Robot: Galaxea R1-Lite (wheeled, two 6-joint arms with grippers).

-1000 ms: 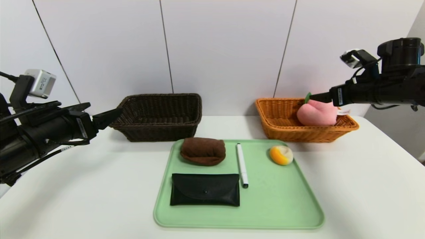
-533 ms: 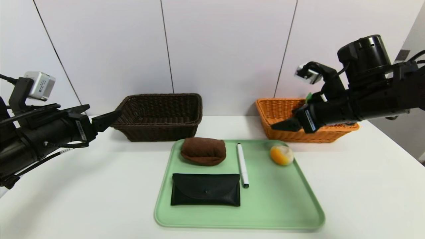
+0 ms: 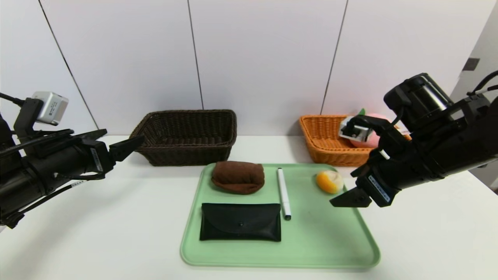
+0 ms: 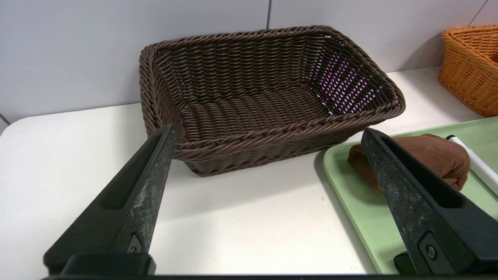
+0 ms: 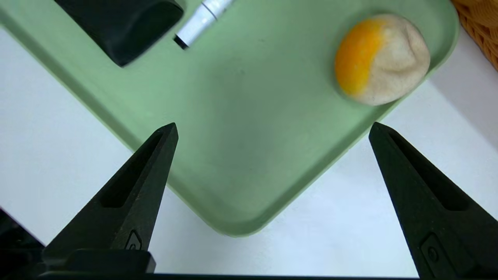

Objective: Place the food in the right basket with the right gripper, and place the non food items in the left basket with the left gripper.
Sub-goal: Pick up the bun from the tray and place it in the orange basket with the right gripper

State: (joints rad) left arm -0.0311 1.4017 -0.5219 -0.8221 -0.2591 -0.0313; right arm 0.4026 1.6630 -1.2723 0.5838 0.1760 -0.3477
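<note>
The pink plush peach [image 3: 365, 141] lies in the orange-tan right basket [image 3: 323, 144], partly hidden by my right arm. On the green tray [image 3: 330, 241] sits the small orange-and-white piece [image 3: 329, 181] [image 5: 383, 58]. My right gripper [image 3: 342, 200] [image 5: 273, 126] hangs open and empty over the tray's right edge, just short of that piece. The brown cloth bundle [image 3: 238, 177], white marker pen [image 3: 283, 192] and black pouch [image 3: 240, 227] also lie on the tray. My left gripper [image 3: 123, 136] [image 4: 268, 130] is open and empty, in front of the empty dark brown left basket [image 3: 186, 134].
Both baskets stand against the back wall with a gap of white table between them. In the left wrist view the brown bundle [image 4: 435, 151] lies just beyond one finger. Bare table surrounds the tray on the left, right and front.
My right arm has swung away from above the orange basket, leaving the peach inside, and come down to the tray's right edge near the orange-and-white piece. The left arm has barely moved.
</note>
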